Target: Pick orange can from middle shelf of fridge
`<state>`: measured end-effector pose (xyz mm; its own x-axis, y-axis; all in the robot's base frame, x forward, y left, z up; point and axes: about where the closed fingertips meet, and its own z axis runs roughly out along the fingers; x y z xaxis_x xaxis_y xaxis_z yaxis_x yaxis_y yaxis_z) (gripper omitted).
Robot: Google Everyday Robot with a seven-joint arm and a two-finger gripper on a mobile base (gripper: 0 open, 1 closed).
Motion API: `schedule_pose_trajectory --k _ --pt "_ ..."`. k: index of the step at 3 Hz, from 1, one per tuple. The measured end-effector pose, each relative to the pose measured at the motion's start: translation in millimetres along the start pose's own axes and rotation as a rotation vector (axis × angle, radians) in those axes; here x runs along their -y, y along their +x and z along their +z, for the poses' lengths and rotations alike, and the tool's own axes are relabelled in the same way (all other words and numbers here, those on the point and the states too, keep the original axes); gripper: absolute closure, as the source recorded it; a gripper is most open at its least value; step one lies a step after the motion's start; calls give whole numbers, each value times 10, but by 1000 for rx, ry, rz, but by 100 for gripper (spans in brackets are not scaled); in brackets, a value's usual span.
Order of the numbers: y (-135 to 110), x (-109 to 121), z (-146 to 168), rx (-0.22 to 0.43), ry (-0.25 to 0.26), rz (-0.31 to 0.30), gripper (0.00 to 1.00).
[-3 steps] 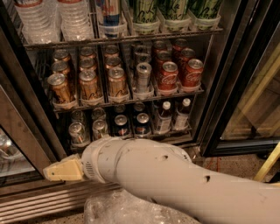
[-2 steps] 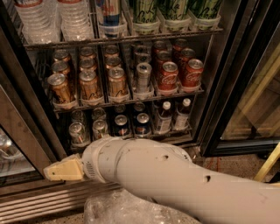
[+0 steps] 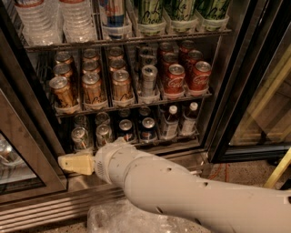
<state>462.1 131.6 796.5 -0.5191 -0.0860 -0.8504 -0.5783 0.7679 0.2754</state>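
Note:
The fridge (image 3: 229, 98) stands open in front of me. Its middle shelf (image 3: 136, 103) is a dark wire rack with lanes. Orange cans fill the three left lanes, with front cans on the left (image 3: 61, 91), in the middle (image 3: 92, 88) and on the right (image 3: 121, 85). A slim silver can (image 3: 148, 78) and red Coca-Cola cans (image 3: 174, 79) stand to their right. My gripper (image 3: 68, 163) is low at the left, below the bottom shelf and well under the orange cans, pointing left. It holds nothing that I can see.
The top rack holds water bottles (image 3: 45, 18) and green cans (image 3: 182, 11). The bottom rack holds cans (image 3: 103, 134) and small bottles (image 3: 169, 122). A glass door (image 3: 18, 168) is at the left, the steel slatted base (image 3: 45, 209) below, crumpled plastic (image 3: 113, 218) on the floor.

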Motion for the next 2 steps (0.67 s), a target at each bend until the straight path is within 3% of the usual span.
schedule_pose_trajectory --k 1,2 --pt "-31 258 77 82 88 63 0" --pt "-213 431 141 177 176 87 0"
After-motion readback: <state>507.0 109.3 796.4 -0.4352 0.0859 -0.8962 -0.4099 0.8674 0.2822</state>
